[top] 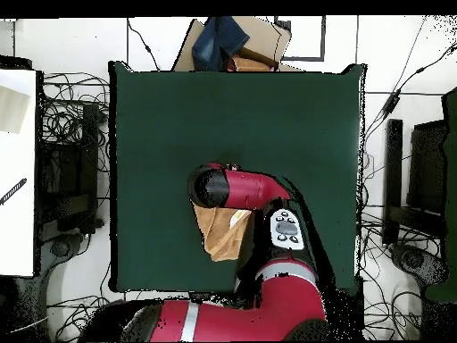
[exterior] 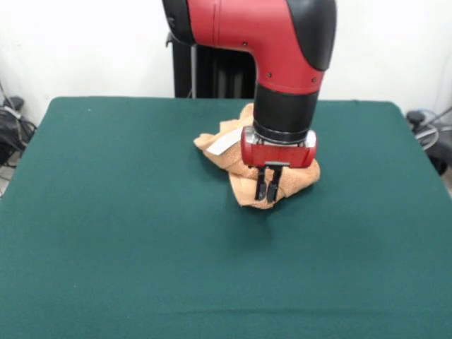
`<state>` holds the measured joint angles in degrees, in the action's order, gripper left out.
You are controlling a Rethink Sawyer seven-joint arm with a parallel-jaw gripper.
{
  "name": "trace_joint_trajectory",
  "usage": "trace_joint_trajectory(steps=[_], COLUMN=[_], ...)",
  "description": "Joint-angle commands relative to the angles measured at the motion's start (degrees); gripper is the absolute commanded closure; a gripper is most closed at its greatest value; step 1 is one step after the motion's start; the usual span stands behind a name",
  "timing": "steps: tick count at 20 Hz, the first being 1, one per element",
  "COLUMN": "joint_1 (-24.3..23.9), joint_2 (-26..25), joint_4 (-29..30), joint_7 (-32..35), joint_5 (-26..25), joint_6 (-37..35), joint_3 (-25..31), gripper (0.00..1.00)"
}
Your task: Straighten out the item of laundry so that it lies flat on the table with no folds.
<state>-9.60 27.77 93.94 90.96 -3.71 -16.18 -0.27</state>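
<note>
Orange-tan towel [exterior: 244, 173] bunched, partly hidden behind arm; fingers [exterior: 267, 191] clenched on its fold

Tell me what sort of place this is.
Most likely a robotics lab or test cell. A red and black robot arm works a crumpled towel on a green-topped table, and in the overhead view loose cables sprawl over the floor around it.
</note>
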Motion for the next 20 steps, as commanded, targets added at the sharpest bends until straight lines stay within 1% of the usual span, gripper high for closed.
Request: trace_joint_trajectory(steps=[1,5,11,13,14,15,18,20], joint_1=[0.9,2.0,3.1,3.8,4.3,4.6,7.5,8.1], joint_2=[1.0,2.4,5.3,6.2,6.8,7.3,11.1,12.9], joint_4=[-5.0,-8.1,-9.0,-10.6,-12.6,-13.5,-18.9,-20.6], joint_7=[7.1,7.5,9.2,9.3,9.1,9.3,10.2,10.6], joint_5=[1.4,1.7,1.5,1.3,1.2,1.1,-0.2,-0.3], joint_6=[-8.5,-13.7,-18.8,-22.9,-27.0,-29.5,-44.9,-50.7], joint_3=[0.2,-0.9,-1.8,-2.4,-2.8,-3.1,-5.8,-6.4], gripper=[1.00,1.00,1.00,1.00,1.00,1.00,1.00,1.00])
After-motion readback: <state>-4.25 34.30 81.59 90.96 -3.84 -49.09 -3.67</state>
